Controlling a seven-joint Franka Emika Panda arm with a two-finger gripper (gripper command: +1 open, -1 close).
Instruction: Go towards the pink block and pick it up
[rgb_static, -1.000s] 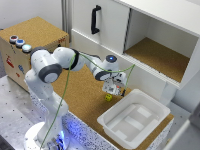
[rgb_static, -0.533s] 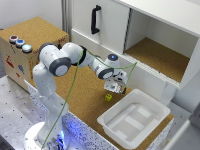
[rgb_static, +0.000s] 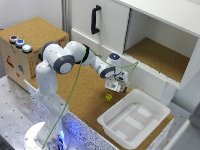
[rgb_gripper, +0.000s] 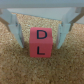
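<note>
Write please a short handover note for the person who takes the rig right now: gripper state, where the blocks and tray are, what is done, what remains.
Gripper: open, lowered over the cork surface, one finger on each side of the pink block; no contact visible yet.
Pink block: on the cork between the fingers, letters D and L on its face. In the exterior view the gripper hides it.
Yellow cube: on the cork just beside the gripper, untouched.
White tray: on the cork toward the exterior view's right.
Done: the approach to the block.
Left: close on the block and lift it.
</note>
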